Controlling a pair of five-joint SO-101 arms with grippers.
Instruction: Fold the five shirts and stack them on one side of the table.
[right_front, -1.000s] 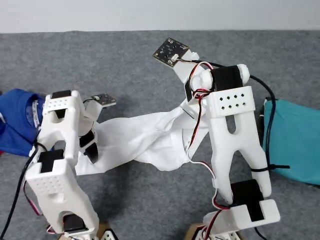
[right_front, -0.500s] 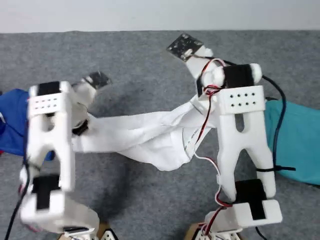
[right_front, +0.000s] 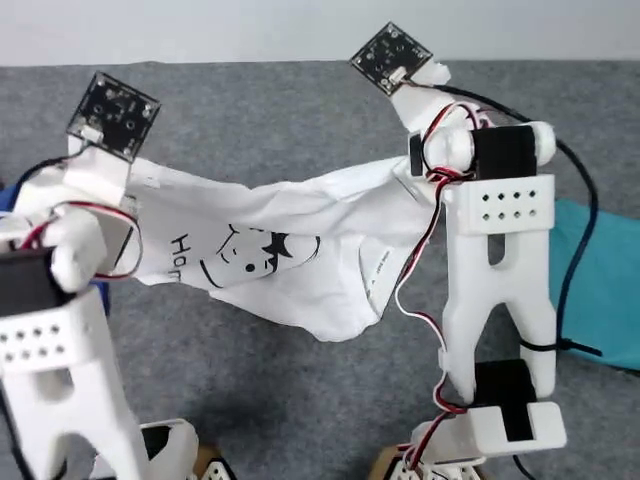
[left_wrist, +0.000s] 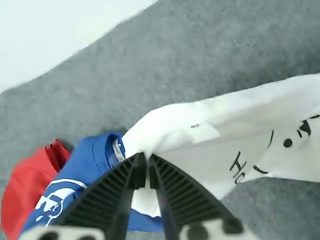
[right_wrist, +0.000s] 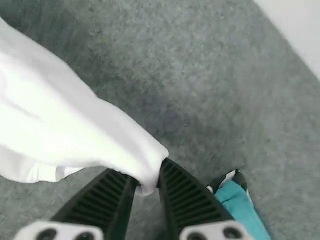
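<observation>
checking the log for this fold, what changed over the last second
The left tool rose and swung toward the table's far left, pulling the white shirt from a bunched strip into a spread sheet with its print showing. The right tool shifted slightly farther back and right. Both are now shut on the shirt, and the teal shirt lies where it was.

We see bright, even light from above; the white printed cotton shirt (right_front: 300, 235) casts a soft, faint shadow on the grey felt table cover (right_front: 250, 400) beneath it.

White shirt (right_front: 290, 260) w/ blk face print
</observation>
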